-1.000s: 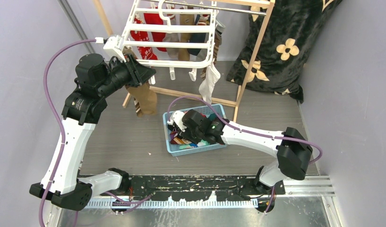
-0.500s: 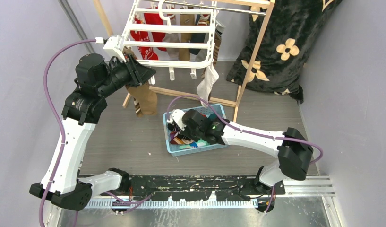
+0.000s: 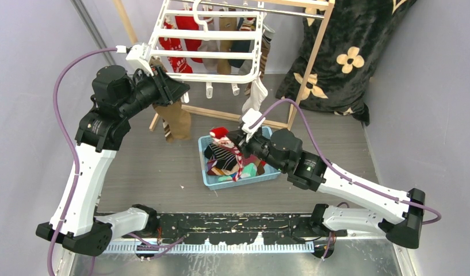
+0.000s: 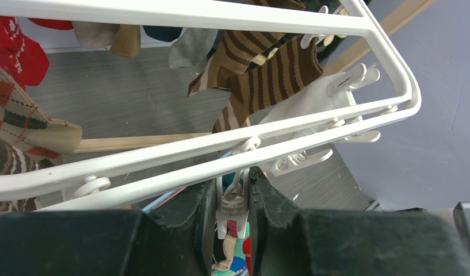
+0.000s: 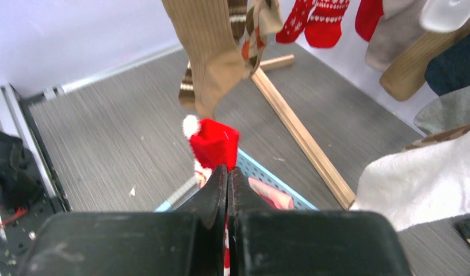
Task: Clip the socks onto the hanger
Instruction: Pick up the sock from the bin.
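Observation:
The white slatted hanger (image 3: 203, 34) hangs at the back with several socks clipped on, among them red-white ones (image 3: 178, 43), a tan one (image 3: 178, 121) and a white one (image 3: 254, 98). My left gripper (image 3: 183, 91) is at its near left rail, shut on a white peg (image 4: 232, 204) under the rail (image 4: 221, 164). My right gripper (image 3: 235, 141) is shut on a red-white striped sock with a red pompom tip (image 3: 219, 133) and holds it above the basket. The tip shows just past its fingertips in the right wrist view (image 5: 215, 144).
The light blue basket (image 3: 212, 181) on the table holds several more socks. The wooden pole frame (image 3: 244, 118) stands behind it. The black furry cloth with cream flowers (image 3: 347, 52) hangs at the back right. Purple walls close in on both sides.
My right gripper has come up out of the basket with the red-white sock. The left arm has not moved.

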Available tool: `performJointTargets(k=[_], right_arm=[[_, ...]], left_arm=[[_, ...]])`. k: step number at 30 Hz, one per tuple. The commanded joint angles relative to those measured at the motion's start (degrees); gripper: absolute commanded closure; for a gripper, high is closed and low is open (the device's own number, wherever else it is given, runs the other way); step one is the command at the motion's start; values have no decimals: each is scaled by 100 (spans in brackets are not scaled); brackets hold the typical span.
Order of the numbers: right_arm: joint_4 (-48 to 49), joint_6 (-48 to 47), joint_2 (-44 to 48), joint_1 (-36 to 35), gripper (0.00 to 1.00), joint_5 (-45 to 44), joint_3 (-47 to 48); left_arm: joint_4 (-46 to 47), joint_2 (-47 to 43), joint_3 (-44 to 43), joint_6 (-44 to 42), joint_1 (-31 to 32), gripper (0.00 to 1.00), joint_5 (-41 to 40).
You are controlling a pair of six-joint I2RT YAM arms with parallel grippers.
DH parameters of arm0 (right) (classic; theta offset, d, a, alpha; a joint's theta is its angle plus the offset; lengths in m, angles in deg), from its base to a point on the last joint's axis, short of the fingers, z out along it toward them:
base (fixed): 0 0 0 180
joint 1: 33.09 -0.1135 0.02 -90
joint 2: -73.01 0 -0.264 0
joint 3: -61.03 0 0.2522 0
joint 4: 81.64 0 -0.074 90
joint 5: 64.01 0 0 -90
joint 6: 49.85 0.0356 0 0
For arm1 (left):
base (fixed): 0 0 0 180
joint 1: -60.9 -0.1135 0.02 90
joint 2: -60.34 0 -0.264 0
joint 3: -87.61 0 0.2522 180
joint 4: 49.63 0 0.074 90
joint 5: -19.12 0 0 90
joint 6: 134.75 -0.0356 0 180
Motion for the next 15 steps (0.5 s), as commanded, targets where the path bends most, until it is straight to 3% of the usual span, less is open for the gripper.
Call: performJointTargets(k=[1, 9, 15], right_arm=[[1494, 377, -33, -124, 99, -297, -158], [2740, 576, -540, -241, 99, -530, -33], [3817, 90, -1172, -701, 99, -1702, 125]], left_arm=[[-216, -102, -3, 32, -10, 91, 201], [-167, -141, 62, 78, -8, 92, 273], [-140, -142, 119, 268, -8, 92, 181]])
